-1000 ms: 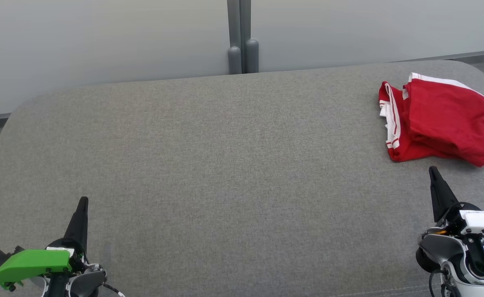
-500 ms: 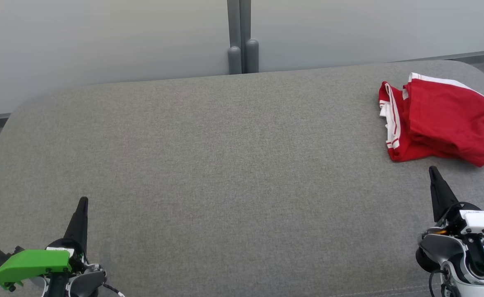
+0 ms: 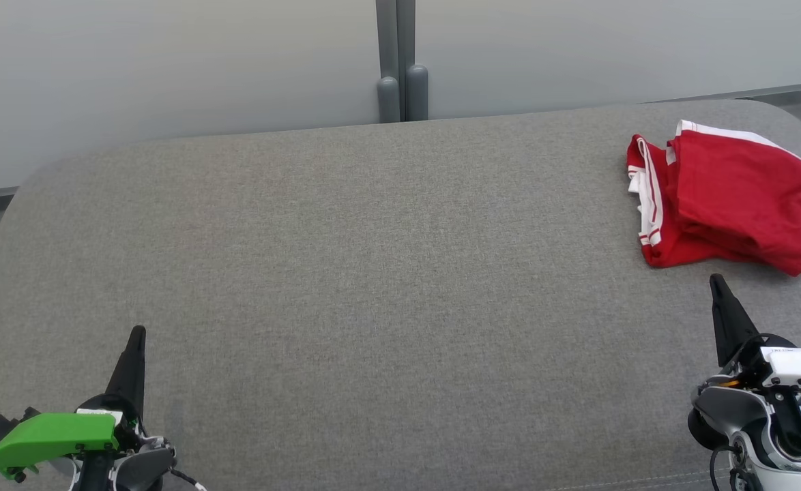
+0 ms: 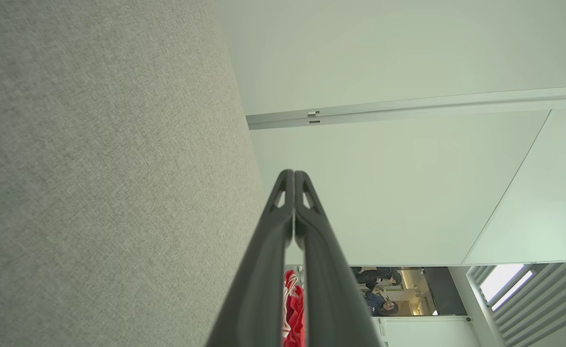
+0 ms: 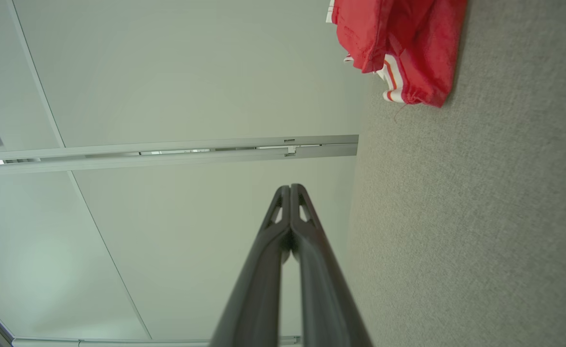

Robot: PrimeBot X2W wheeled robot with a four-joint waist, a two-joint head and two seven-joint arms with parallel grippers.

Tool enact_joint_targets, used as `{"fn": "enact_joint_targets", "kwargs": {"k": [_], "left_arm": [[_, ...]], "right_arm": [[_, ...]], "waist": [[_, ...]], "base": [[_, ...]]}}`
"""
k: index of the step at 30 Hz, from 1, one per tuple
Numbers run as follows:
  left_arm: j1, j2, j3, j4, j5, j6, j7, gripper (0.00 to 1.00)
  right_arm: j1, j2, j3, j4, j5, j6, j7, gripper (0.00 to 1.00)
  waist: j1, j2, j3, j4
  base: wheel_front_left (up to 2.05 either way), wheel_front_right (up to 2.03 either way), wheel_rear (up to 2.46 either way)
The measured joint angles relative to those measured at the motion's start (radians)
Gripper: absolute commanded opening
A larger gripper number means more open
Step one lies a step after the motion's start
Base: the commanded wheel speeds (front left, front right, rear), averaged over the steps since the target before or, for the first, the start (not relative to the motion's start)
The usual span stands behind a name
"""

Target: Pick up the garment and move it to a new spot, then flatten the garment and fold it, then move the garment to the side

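Note:
The garment (image 3: 735, 201) is a red piece with white trim, folded in a loose stack at the far right of the grey fabric surface (image 3: 373, 273). It also shows at the top of the right wrist view, garment (image 5: 398, 38), and as a red sliver between the fingers in the left wrist view, garment (image 4: 293, 308). My right gripper (image 3: 716, 281) stands shut just in front of the garment, apart from it, holding nothing. At the lower left my left gripper (image 3: 138, 332) is shut and empty too, far from the garment.
Pale wall panels with a grey post (image 3: 395, 61) stand behind the surface's far edge. The surface has rounded corners, and floor shows past its left edge. People (image 4: 379, 289) sit far off in the left wrist view.

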Motion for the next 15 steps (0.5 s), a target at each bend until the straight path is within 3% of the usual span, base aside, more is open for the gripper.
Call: {"fn": "enact_joint_targets", "kwargs": {"k": [15], "left_arm": [[0.0, 0.0, 0.0, 0.001, 0.0, 0.0, 0.0, 0.0]], "right_arm": [[0.0, 0.0, 0.001, -0.001, 0.0, 0.0, 0.0, 0.0]], "waist": [[0.0, 0.0, 0.0, 0.0]], "base": [[0.0, 0.0, 0.0]]}}
